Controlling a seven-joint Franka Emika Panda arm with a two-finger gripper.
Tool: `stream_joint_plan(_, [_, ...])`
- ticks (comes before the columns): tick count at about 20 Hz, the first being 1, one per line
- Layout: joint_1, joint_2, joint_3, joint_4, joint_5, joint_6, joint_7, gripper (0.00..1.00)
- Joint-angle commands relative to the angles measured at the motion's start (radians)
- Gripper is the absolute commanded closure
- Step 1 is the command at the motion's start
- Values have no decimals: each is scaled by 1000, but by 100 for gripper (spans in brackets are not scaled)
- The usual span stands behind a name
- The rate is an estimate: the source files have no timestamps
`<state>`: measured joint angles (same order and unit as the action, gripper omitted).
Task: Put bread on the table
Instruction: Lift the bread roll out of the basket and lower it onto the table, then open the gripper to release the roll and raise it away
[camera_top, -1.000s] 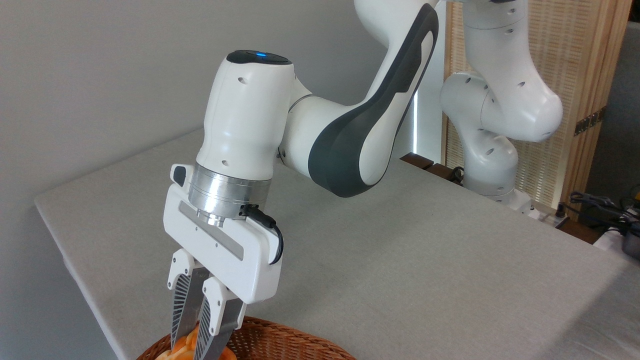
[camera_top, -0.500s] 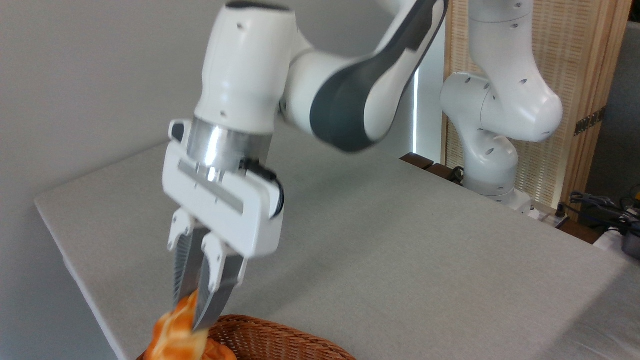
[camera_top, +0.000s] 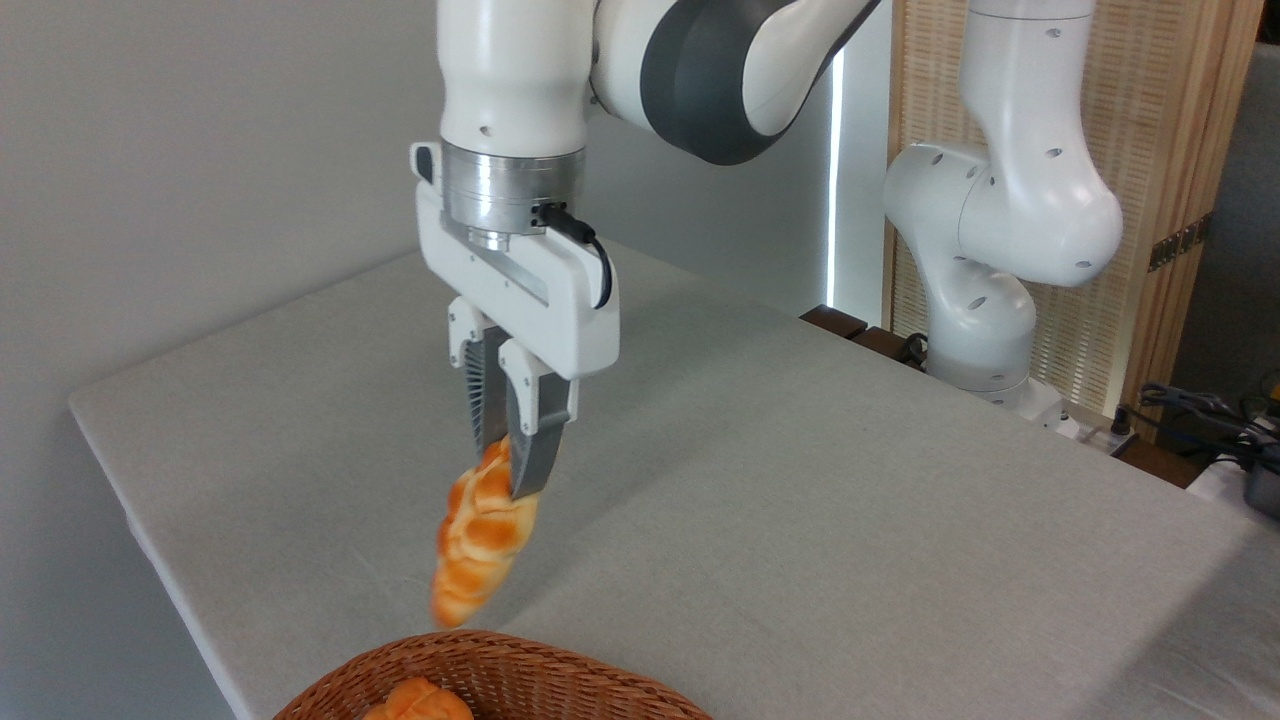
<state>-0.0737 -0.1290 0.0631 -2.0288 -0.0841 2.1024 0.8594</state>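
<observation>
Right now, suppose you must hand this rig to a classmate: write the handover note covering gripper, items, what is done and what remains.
Gripper: shut on the bread, pinching its upper end; the loaf hangs down at a tilt, in the air.
Bread: clear of the wicker basket, hanging just above its rim near the table's front-left edge, touching neither.
Basket: a small orange bun is inside.
Table: bare grey top beside the basket.
Done: loaf is out of the basket.
Left: carry it over the bare tabletop, lower it, open the gripper, withdraw.
</observation>
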Motion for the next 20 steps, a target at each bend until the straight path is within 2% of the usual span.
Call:
stream_joint_plan(1, [-52, -90, 9, -141, -6, -5, -11, 56])
stream_joint_plan(2, [-60, -102, 8, -169, -6, -7, -13, 55])
stream_joint_plan(3, [-64, -103, 7, -185, -6, -8, -17, 49])
stream_joint_plan(4, [-67, -103, 9, -197, -6, -8, -22, 38])
stream_joint_plan(5, [-78, -100, 9, -208, -6, -8, -23, 15])
stream_joint_plan(6, [-84, -98, 9, -221, -6, -10, -22, 0])
stream_joint_plan(16, [-86, -95, 17, -223, -6, -45, -25, 0])
stream_joint_plan(20, [-84, -92, 18, -212, -6, -50, -68, 0])
